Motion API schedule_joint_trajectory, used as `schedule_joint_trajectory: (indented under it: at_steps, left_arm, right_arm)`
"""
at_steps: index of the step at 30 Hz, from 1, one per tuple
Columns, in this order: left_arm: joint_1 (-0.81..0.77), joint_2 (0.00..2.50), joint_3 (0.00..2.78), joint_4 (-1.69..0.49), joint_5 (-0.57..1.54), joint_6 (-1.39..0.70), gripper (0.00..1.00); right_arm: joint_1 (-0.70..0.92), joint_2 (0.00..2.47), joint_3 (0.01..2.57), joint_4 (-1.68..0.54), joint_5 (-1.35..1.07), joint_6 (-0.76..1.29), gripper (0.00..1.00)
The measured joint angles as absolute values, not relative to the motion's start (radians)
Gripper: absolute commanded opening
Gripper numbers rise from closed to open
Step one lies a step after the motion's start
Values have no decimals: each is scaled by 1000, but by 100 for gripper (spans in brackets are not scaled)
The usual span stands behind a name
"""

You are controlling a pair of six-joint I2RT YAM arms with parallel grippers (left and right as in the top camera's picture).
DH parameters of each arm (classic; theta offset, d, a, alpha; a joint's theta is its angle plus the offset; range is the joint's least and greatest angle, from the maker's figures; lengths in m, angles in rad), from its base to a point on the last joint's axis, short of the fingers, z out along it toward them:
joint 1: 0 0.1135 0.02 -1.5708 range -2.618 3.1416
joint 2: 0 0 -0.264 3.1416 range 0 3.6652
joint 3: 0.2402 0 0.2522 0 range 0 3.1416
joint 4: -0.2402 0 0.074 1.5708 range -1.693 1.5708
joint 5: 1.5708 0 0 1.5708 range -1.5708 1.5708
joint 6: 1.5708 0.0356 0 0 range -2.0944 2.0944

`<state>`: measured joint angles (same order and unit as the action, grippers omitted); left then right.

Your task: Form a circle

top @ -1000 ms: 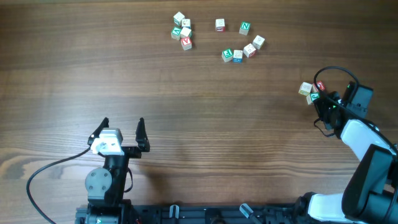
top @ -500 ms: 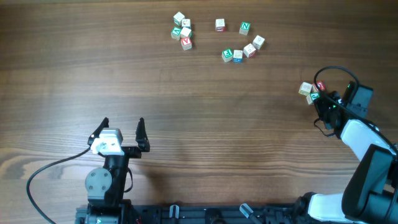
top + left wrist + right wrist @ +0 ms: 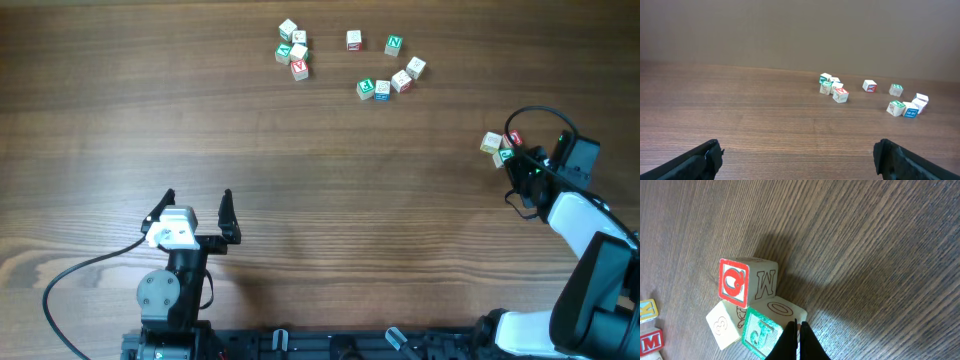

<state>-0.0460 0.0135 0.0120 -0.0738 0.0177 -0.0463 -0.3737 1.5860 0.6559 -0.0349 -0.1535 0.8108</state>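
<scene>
R claw (image 3: 797, 330) pinched shut, nothing held, tip touching green block (image 3: 759, 330). Stray trio (image 3: 491, 143) at 3 o'clock overhead; arc of blocks (image 3: 394, 44) at 12. Prob. push step: nudge slow, low, toward 10 o'clock; trio may split. L claw (image 3: 197, 197) wide, idle.

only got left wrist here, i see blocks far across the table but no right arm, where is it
Observer: The right gripper is by the right edge of the table, beside three blocks set apart from yours.
Operator: holding one
Observer: No, it is shut on nothing, its tip at the green-faced block.
Operator: how's my group look from above
Observer: The left blocks are bunched; the right blocks curve in an arc.
</scene>
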Motion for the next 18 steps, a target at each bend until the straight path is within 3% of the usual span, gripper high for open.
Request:
schedule_joint_trajectory:
  at_steps: [18]
  left_arm:
    - [-46, 14, 12, -74, 18, -46, 100]
  right_arm:
    - [-374, 1586, 656, -24, -153, 811, 5]
